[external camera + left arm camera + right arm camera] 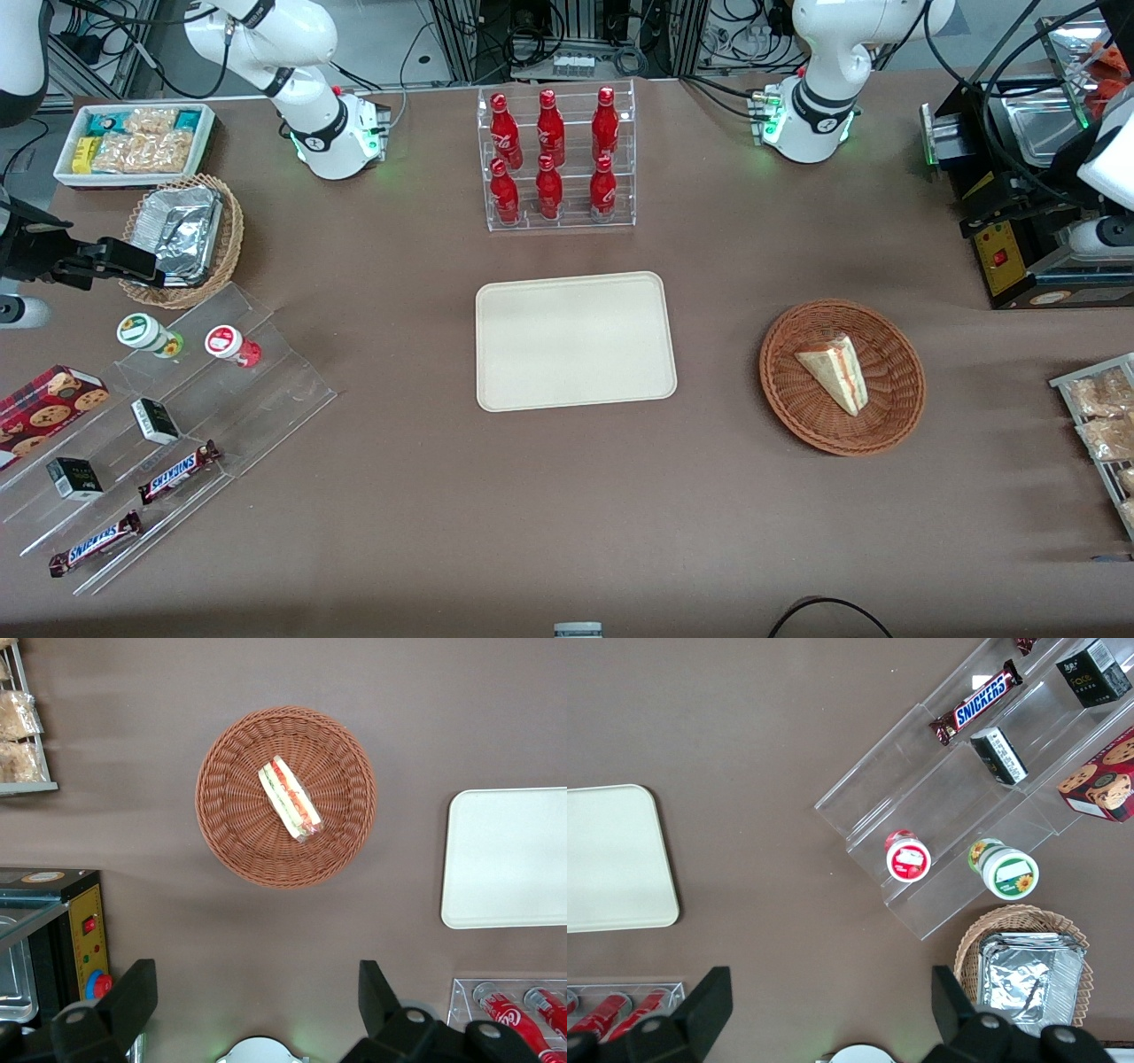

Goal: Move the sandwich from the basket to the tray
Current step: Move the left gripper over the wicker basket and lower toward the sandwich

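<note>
The tray [576,341] lay bare mid-table; beside it, toward the working arm's end, the sandwich [834,370] rested in the basket [842,377]. The gripper [257,1005] hung high above, wrist pointing down, fingers [133,997] spread wide, holding nothing

White arm [828,53], black gripper [257,1001] fingers [133,992].

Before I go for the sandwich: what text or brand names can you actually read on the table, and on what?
"SNICKERS": two bars on the clear stepped rack.
Red bottles: white script, "Coca-Cola".
Small black boxes: print too small.
Gripper open, high above the table beside the basket; no text there.
</note>
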Available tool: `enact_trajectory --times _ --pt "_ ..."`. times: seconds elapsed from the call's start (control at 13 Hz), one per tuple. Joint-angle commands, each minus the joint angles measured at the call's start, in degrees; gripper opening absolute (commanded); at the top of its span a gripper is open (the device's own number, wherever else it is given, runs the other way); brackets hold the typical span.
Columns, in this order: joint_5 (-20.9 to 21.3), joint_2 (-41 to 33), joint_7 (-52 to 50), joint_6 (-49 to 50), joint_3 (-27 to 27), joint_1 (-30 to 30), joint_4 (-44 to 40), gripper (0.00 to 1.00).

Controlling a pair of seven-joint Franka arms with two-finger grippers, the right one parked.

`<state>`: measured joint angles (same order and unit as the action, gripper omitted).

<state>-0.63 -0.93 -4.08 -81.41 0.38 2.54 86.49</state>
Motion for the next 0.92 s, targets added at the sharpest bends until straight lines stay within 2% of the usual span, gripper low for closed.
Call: enact_trajectory --times 0.0,0.46,0.69,0.85 --pt "0.4 0.1 1.1 0.6 0.4 1.0 -0.5 1.0" --pt "0.4 2.4 0.0 -4.6 -1.3 0.9 2.7 1.0" --pt "0.2 2.9 -0.7 -13.1 -1.5 1.1 10.2 1.0" --pt "0.4 3.0 -6.4 -19.6 -1.8 1.5 15.6 1.0"
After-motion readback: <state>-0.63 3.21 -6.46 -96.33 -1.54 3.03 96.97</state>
